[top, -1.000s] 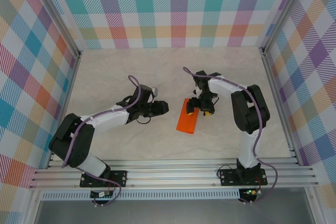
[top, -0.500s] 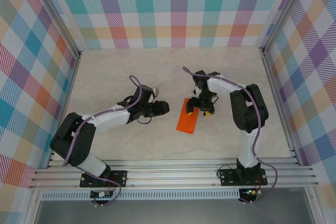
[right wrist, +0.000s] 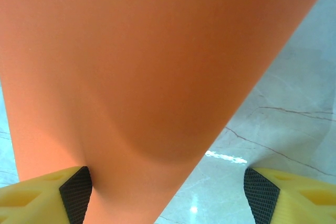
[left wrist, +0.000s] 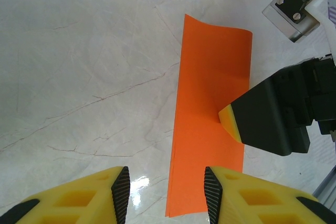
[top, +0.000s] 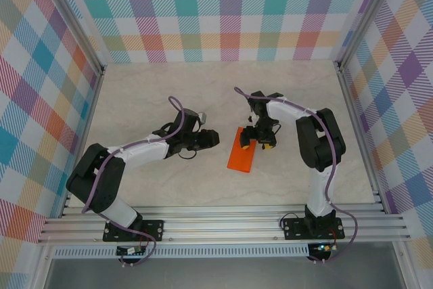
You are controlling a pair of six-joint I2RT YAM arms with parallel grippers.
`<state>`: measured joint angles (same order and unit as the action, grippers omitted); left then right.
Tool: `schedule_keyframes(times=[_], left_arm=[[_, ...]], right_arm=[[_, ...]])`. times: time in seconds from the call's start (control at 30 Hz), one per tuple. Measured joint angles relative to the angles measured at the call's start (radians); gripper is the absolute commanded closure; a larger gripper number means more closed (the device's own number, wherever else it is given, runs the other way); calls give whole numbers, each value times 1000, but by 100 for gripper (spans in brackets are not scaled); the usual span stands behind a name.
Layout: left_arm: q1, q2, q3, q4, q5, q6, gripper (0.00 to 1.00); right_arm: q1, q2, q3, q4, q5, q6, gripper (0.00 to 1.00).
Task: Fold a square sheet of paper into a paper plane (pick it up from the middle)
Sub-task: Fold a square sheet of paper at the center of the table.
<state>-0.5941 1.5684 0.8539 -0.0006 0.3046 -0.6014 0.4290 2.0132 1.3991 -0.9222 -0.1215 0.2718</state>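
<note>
The orange square sheet of paper [top: 241, 150] lies on the table folded in half into a long rectangle, not a pointed dart. In the left wrist view the paper [left wrist: 207, 93] has doubled edges at its near end. My left gripper [left wrist: 167, 192] hovers part open just left of the paper, its jaws apart with nothing clamped. My right gripper [top: 258, 137] is open wide at the paper's right side. One of its yellow fingertips [left wrist: 230, 121] presses on the right long edge. In the right wrist view the paper [right wrist: 142, 61] rises against the left finger [right wrist: 76, 190].
The marble-patterned table [top: 169, 93] is bare around the paper. Checked walls and aluminium rails [top: 223, 225] bound the workspace. The left arm [top: 135, 148] reaches in from the left, and the right arm [top: 314, 140] bends in from the right.
My left gripper has edged slightly right toward the paper and its jaws have narrowed a little. The right gripper and the paper have stayed where they were.
</note>
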Motion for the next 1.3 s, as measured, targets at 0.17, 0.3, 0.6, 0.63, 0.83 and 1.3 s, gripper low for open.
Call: schedule_keyframes(times=[0.17, 0.3, 0.6, 0.63, 0.83, 1.3], left_arm=[[0, -5, 0, -18, -44, -1, 57], [-1, -41, 0, -50, -105, 0, 56], [-1, -81, 0, -61, -154, 23, 56], [-1, -81, 0, -68, -157, 24, 56], [-1, -81, 23, -101, -159, 45, 56], [-1, -67, 40, -100, -112, 45, 56]], right_arm=[[-18, -7, -11, 9, -31, -2, 22], [-30, -8, -15, 12, -57, -2, 23], [-30, -7, -9, 0, -74, -51, 19], [-30, -6, -7, -3, -74, -56, 18], [-30, 19, 29, -41, -71, -72, 18], [-30, 37, 50, -57, -58, -25, 17]])
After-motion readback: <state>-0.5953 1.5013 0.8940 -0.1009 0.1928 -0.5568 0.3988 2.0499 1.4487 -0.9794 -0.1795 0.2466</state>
